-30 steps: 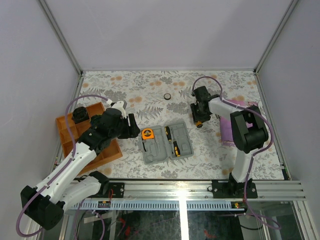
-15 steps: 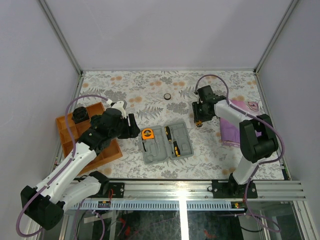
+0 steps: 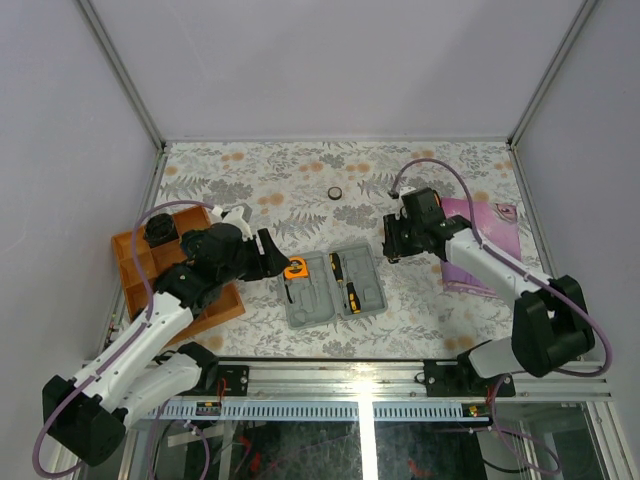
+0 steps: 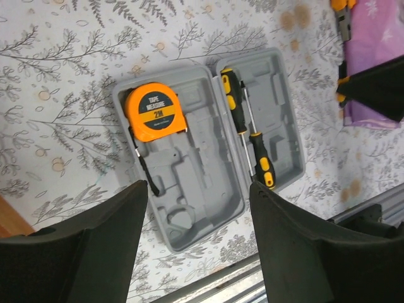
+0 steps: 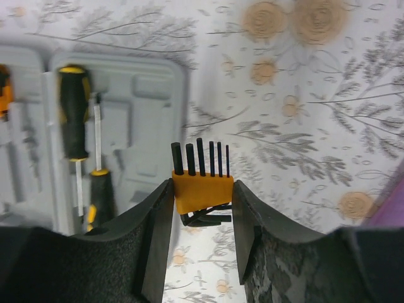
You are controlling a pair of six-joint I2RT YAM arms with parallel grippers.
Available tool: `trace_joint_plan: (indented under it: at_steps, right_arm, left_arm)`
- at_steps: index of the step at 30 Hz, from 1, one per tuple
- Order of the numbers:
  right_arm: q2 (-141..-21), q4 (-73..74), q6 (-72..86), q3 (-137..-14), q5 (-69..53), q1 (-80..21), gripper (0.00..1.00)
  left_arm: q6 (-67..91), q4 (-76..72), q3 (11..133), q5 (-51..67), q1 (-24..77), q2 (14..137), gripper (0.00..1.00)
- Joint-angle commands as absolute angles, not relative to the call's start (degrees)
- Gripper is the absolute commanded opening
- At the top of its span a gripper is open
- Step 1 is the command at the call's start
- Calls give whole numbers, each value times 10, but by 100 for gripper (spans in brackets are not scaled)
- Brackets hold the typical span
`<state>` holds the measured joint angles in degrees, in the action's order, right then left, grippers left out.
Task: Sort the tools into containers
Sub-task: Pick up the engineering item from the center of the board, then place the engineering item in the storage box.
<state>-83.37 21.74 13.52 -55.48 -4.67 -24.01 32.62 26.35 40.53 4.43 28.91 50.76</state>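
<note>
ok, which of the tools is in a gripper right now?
The black-and-orange bit set, clamped in the right gripper. The tape measure and both screwdrivers lie in the grey case; the left gripper is open, empty.

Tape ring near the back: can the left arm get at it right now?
Probably yes. The left gripper is open and empty over the tool case, and nothing stands between it and the tape ring on the floral table cover.

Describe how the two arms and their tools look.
Both the left arm and right arm have white link shells with black joint housings. A thin purple cable loops along each. The left tool and right tool have broad, matte black curved fingers. No markings are legible.
</note>
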Motion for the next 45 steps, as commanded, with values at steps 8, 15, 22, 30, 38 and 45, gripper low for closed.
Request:
trace_joint_plan:
  at_steps: [8, 15, 22, 30, 38, 45]
  right_arm:
    - [-747, 169, 260, -506, -44, -379, 36]
    - [-758, 182, 319, -523, 17, -489, 35]
    - [-787, 170, 398, -531, 60, -561, 36]
    - [-871, 177, 430, -585, 85, -609, 37]
    - [-935, 193, 449, -636, 100, -614, 37]
    - [-981, 211, 450, -660, 105, -614, 37]
  left_arm:
    - [366, 220, 388, 33, 291, 483, 65]
    - [290, 296, 456, -54, 289, 475, 67]
    - [251, 300, 458, -103, 288, 470, 68]
    - [252, 305, 450, -116, 287, 455, 69]
    - [251, 309, 453, -114, 288, 459, 68]
    - [250, 309, 451, -113, 287, 464, 69]
